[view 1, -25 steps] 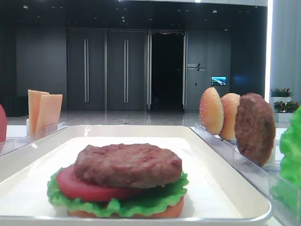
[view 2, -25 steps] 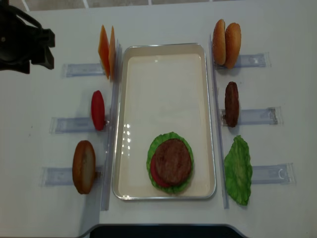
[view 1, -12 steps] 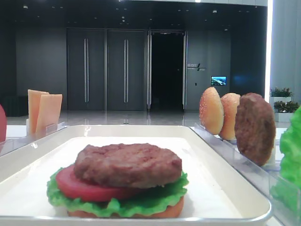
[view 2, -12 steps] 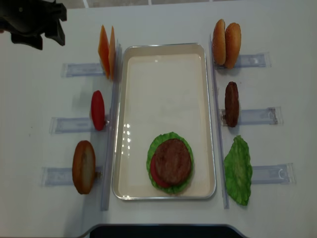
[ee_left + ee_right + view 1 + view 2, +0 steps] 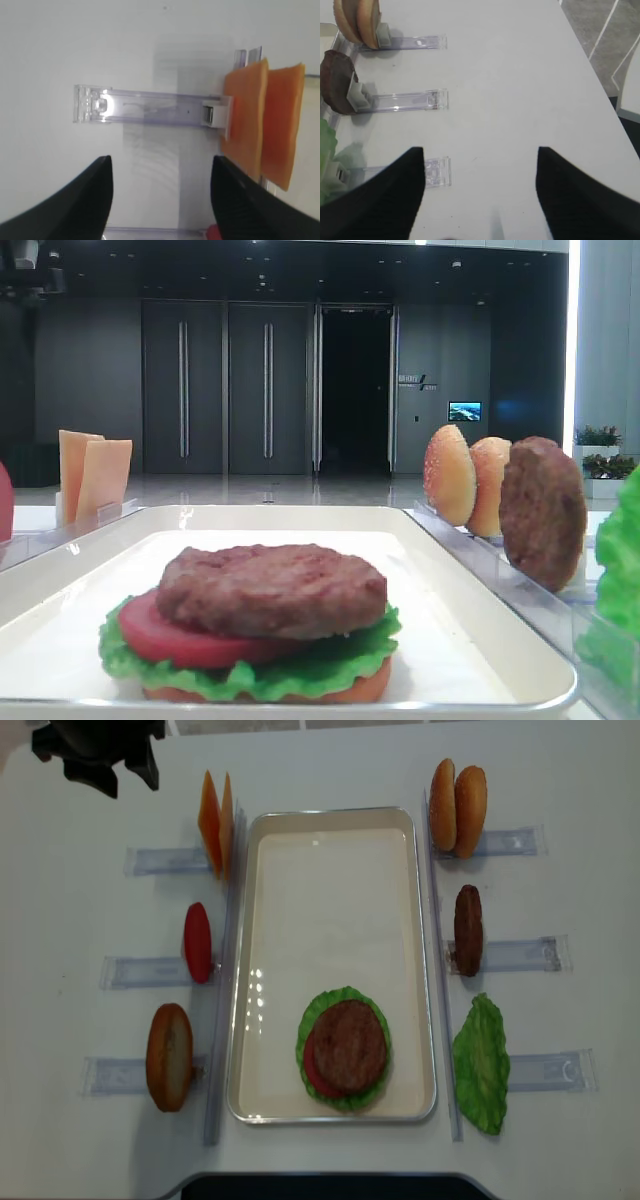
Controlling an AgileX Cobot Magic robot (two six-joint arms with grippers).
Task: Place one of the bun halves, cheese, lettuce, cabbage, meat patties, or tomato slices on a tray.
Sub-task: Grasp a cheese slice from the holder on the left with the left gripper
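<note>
Cheese (image 5: pixel 217 822), two orange slices on edge in a clear rack (image 5: pixel 165 860), stands just beside the tray (image 5: pixel 330 820) at its far left corner. Left tool (image 5: pixel 100 750) hovers over the counter (image 5: pixel 90 920) beyond that rack, jaws apart and empty. Right tool (image 5: pixel 480 200) also stands apart, holding nothing, over bare counter right of the tray. On the tray's near end a meat patty (image 5: pixel 348 1046) tops a tomato slice (image 5: pixel 315 1072) and lettuce (image 5: pixel 318 1010).
</note>
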